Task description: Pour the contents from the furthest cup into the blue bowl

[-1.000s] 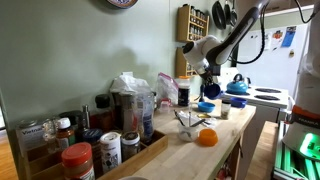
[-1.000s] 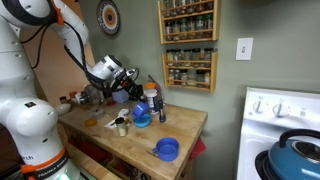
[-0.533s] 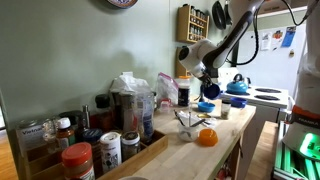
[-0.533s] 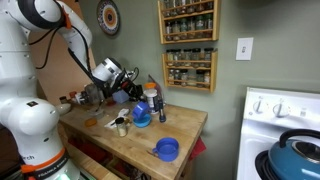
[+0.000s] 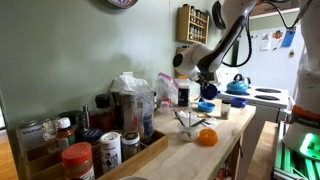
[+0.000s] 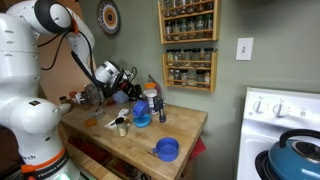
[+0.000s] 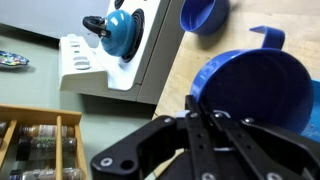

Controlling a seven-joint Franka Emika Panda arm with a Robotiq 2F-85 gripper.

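Blue fills much of the wrist view: a big blue cup with a handle at its twelve o'clock edge takes up the right side, and the pincer reaches in from six o'clock with its dark fingers drawn near one another, their tips right at the cup's left rim. We can tell from these pictures that the pincer is pinching that rim, not only resting beside it. The blue bowl, small and shallow, sits on the wooden worktop at about twelve o'clock from the pincer, cut by the top edge of the view and apart from the cup. At roughly ten o'clock a rounded blue kettle stands on a white stove, and a wooden rack of jars lies at eight o'clock. In an exterior view the pincer hangs low over the worktop, just above the blue cup, while the blue bowl rests near the front edge, at about five o'clock from the pincer and well apart from it. The blue kettle shows at the far right. In an exterior view the pincer hangs over the far end of the worktop, with an orange object nearer the camera at six o'clock.
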